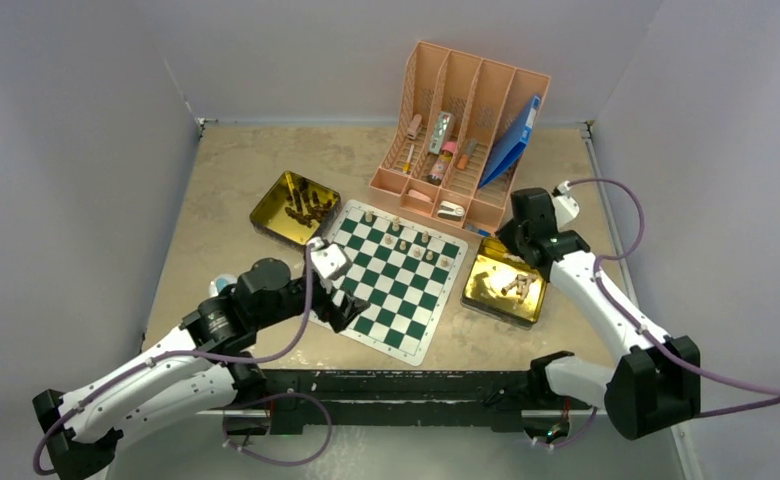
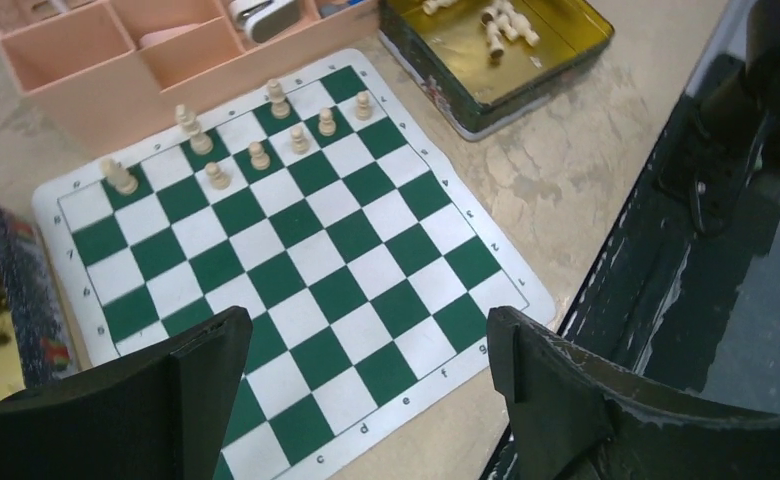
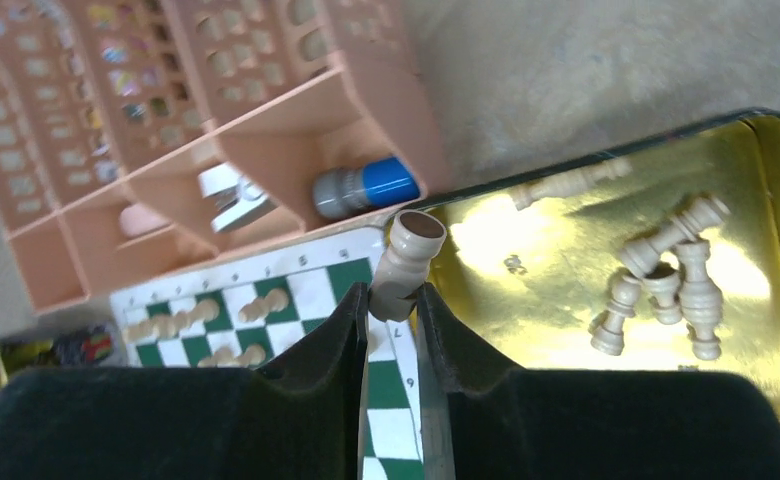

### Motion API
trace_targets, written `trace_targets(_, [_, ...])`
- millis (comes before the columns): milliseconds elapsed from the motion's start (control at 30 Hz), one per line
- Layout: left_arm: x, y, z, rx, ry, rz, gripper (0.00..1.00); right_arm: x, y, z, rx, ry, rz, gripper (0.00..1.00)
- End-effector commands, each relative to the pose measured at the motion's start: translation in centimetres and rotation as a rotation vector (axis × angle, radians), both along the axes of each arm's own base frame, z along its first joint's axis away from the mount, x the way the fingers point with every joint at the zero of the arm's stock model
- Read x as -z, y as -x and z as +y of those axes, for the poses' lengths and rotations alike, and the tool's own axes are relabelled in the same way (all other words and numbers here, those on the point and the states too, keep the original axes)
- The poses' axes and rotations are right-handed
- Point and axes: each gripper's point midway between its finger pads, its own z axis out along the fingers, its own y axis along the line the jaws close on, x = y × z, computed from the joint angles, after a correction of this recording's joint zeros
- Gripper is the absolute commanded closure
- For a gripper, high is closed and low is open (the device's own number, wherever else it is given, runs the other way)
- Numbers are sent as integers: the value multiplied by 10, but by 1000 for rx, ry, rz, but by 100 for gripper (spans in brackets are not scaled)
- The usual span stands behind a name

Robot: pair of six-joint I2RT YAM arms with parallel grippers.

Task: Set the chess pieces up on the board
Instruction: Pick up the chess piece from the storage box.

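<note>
Although a handful of pale chess pieces stand on the two far ranks of the board, the setup looks barely a quarter done. Those ranks have gaps, more pale pieces lie tumbled in the right-hand gold tin, and the dark pieces sit heaped in the left-hand gold tin, with none on the near squares. The right gripper pinches one pale piece between closed fingers, above the board's corner beside the right-hand tin. The left gripper hangs wide open and empty over the board's near edge. The held piece shows mostly its round base, so its rank is unclear. The dark pieces are too small to count, and the left fingers hide the board's near left corner.
</note>
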Motion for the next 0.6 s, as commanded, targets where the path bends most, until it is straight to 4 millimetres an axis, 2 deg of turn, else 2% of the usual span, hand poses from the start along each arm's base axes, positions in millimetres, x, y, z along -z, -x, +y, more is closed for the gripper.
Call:
trace_targets(0, [-29,11,-29,271,-16,-237,13,-53,-17,35,-305,-8,-193,85])
trace_targets(133, [-28,42,-47,572,-22,-411,21,-70,-7,78,-597,-92,-305,86])
trace_targets(167, [-29,47,-50,629,-27,-458,23,-77,2,96,-719,-136,-348,85])
trace_targets(233, [-30,54,-54,708,-35,-532,24,-85,18,119,-886,-200,-419,84])
trace_targets(367, [-42,50,-60,742,-44,-666,25,-93,45,142,-1091,-270,-501,87])
trace_targets(567, [-49,38,-69,765,-94,-863,25,-92,88,171,-1342,-353,-517,90])
